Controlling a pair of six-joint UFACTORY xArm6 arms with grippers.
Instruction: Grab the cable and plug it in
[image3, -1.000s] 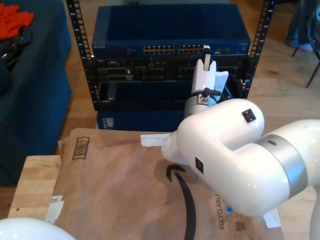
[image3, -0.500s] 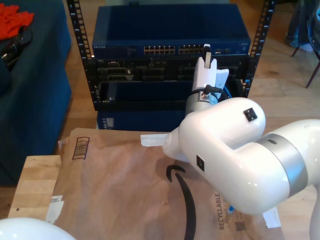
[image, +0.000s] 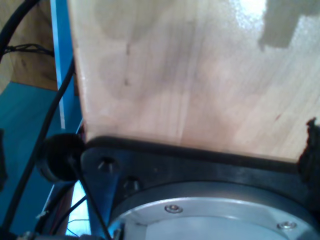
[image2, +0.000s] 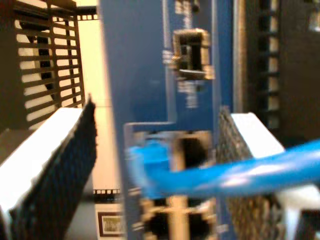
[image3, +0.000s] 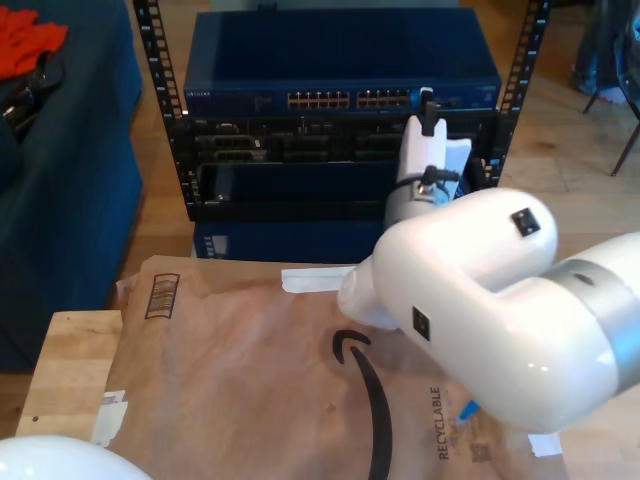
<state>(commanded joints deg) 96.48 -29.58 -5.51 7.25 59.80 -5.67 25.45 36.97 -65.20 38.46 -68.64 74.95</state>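
Observation:
The blue cable (image2: 250, 175) runs in across one textured pad (image2: 235, 150) of my second gripper (image2: 156, 110). Its blurred end (image2: 147, 157) sits at a port of the blue switch (image2: 135, 75); whether it is seated I cannot tell. The pads stand wide apart, so the gripper is open, close to the switch face. In the exterior view this gripper (image3: 428, 103) points at the right end of the switch's port row (image3: 350, 100), and a bit of blue cable (image3: 467, 409) shows under the big white arm. The first wrist view looks along a wooden tabletop (image: 190, 70).
The switch (image3: 340, 60) sits in a black rack (image3: 152, 60) with darker units below it. Brown packing paper (image3: 250, 370) covers the wooden table (image3: 70, 360). A dark blue piece of furniture (image3: 60, 180) stands at the exterior view's left. Another white arm (image3: 40, 462) shows at the bottom left.
My second gripper has shifted a little toward the exterior view's right along the switch's face, and the arm behind it has moved the same way.

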